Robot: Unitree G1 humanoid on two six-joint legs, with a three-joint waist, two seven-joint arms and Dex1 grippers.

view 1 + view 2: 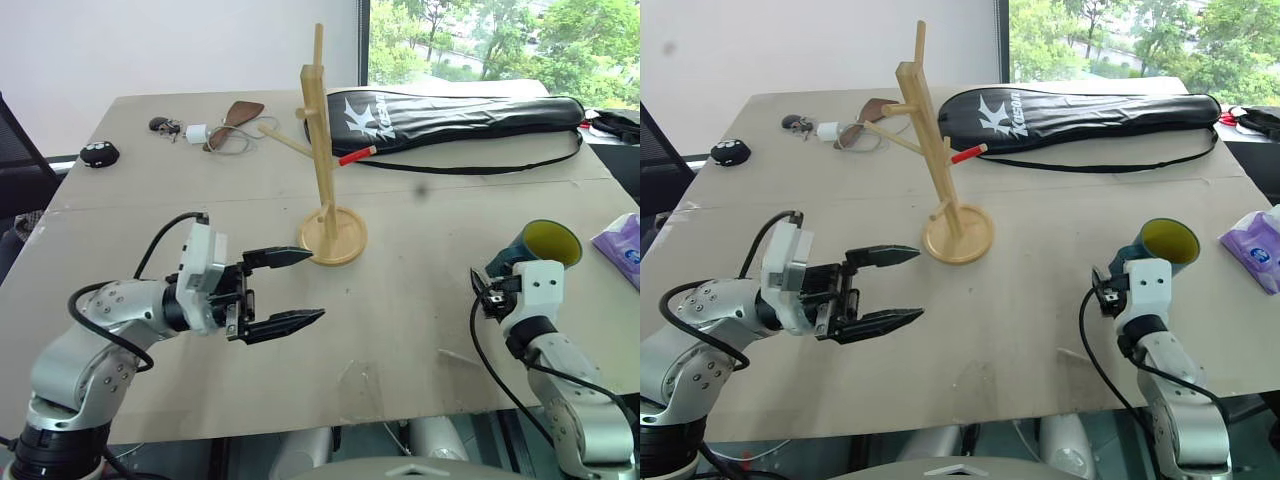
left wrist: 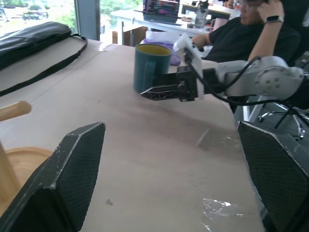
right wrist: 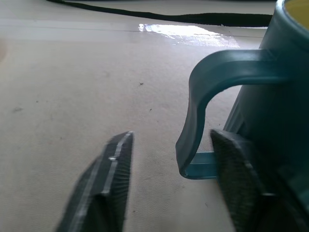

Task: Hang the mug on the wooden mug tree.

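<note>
The pale table [image 1: 420, 250] carries everything, and the wooden mug tree [image 1: 322, 150] makes the handiest landmark: it stands upright on its round disc base near the table's middle, thin pegs slanting out from the post. Behind the tree lies a long black racket bag [image 1: 450, 115], and farther back on the tree's left sit a brown wooden paddle [image 1: 240, 113], a small white plug with its cable [image 1: 197, 132] and a black key fob [image 1: 99, 154]. A purple tissue pack [image 1: 622, 248] rests at the table's right edge, beyond the mug.

The mug [image 1: 540, 248] stands upright on the table well to the right of the tree and nearer the robot, teal outside, yellow inside. The right gripper [image 3: 169, 183] is right up against it; the wrist view shows the loop handle [image 3: 212, 96] sitting between the two fingers, which are parted around it and not yet pressed onto it (one finger lies close along the mug wall). The left gripper [image 1: 283, 290] hovers just left of the tree's base, its fingers spread wide and holding nothing.

The step in hand looks like taking the mug by its handle. To do it well, centre the handle's upright bar between the fingers before pinching, leaving the loop's opening clear for a peg to thread.
</note>
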